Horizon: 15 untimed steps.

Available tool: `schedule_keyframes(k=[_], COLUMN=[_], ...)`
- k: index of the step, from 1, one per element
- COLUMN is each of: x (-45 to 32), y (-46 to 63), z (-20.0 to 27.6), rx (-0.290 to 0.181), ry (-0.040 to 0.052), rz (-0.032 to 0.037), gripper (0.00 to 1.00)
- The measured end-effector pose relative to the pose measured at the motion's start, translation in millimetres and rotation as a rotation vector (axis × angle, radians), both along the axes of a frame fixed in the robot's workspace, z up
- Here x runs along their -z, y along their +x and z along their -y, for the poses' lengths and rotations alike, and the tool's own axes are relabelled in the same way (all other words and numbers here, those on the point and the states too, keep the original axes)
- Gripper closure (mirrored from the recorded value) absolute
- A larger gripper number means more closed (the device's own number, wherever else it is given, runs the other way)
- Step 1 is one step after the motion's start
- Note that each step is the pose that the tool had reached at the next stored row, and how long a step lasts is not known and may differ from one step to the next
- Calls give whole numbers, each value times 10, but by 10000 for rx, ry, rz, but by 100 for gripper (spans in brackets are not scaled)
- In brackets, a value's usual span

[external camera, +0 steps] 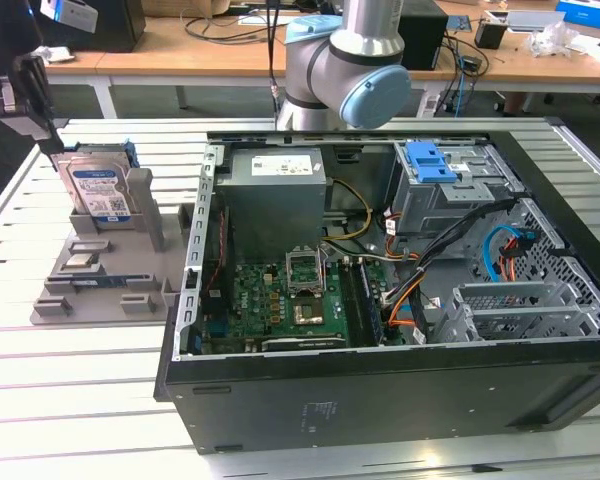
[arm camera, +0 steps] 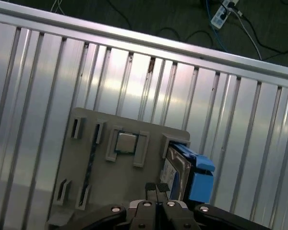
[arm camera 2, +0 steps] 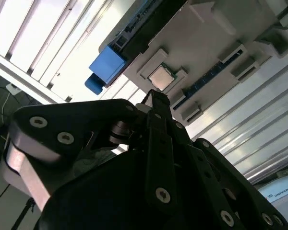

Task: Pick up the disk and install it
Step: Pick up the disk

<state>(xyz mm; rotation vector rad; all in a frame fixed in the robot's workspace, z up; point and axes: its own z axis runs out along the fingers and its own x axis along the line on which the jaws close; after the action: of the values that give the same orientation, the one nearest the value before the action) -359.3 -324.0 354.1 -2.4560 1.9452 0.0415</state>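
The disk [external camera: 98, 192] stands on edge in a grey slotted holder [external camera: 152, 215] at the exterior view's left, label face outward and blue carrier frame [external camera: 132, 160] along its far edge. The gripper [external camera: 50, 140] hangs just above it, towards the left, not touching. In the first wrist view the jaws look drawn together on nothing, with the gripper [arm camera: 157, 188] near the disk's [arm camera: 175, 173] upper edge. A small processor chip [arm camera: 126, 142] lies in a pocket of the same holder.

The disk is probably rigid, dense for its size and shock-sensitive, with smooth metal faces. The upper part standing proud of the slot, pinched across the flat faces, looks like the surest hold.

To the right on the slatted surface [external camera: 80, 390] lies the open computer case [external camera: 380, 405], with its power supply box [external camera: 275, 195] and grey drive cage [external camera: 420, 205] under a blue bracket [external camera: 430, 162].
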Motion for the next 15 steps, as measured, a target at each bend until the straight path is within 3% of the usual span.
schedule_keyframes(k=[9, 15], x=[0, 0], y=[0, 0], z=[0, 0], rx=[-1497, -2254], ry=[0, 0], rz=[0, 0], gripper=[90, 90])
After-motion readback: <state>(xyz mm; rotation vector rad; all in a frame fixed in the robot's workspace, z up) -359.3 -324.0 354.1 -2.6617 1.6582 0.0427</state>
